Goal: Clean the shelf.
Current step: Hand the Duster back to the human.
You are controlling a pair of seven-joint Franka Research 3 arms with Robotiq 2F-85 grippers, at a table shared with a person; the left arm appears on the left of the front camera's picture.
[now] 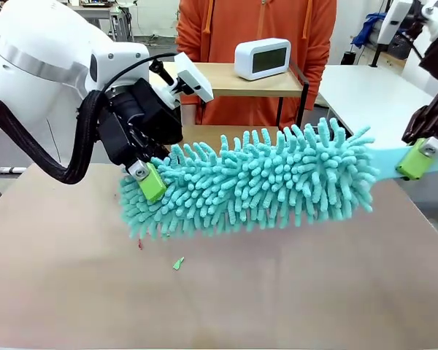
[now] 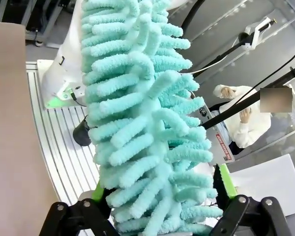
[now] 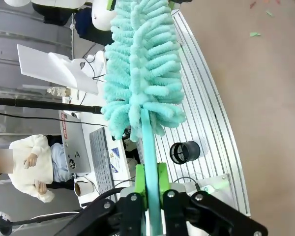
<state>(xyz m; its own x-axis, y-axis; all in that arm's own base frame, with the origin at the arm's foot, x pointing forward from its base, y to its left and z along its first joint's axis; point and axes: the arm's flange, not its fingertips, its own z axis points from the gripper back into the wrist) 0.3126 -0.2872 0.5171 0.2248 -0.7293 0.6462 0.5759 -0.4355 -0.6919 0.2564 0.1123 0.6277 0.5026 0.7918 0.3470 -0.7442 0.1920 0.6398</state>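
Shelf (image 1: 226, 86): light wood top board, thin black frame; upright at table's far side, w/ lower board mostly hidden.

I see even, bright overhead light; the duster (image 1: 255, 182) throws a soft shadow toward six o'clock on the bench (image 1: 219, 292). Wrist views bow at the edges.

Between my green rubbery pads (image 3: 146, 184) sits a smooth teal plastic handle (image 3: 148, 147) carrying the duster (image 1: 263, 182), soft fuzzy chenille cloth, above a matt brown tabletop (image 1: 277, 292); shelf (image 1: 226, 80) board is pale smooth wood, frame thin black metal.
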